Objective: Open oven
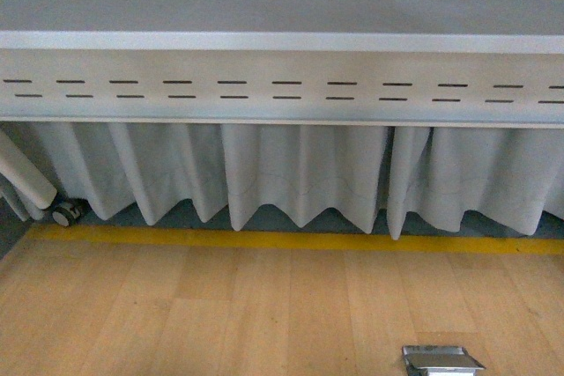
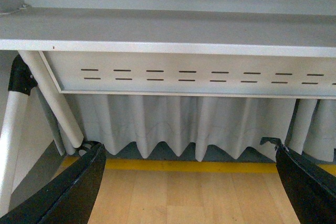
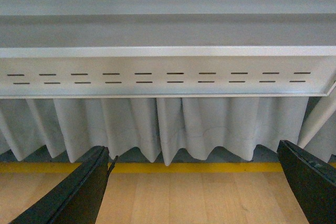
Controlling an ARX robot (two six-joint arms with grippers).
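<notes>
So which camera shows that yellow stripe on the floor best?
The front view: the yellow stripe runs uncovered almost edge to edge. In the wrist views, the left gripper and right gripper each cover parts of it.

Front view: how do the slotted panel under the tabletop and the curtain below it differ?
The slotted panel is flat and rigid; the curtain hangs in folds. The panel bears two rows of dark slots; the curtain has none. The panel's lower edge is straight; the curtain's hem zigzags. Both are pale and span the view.
</notes>
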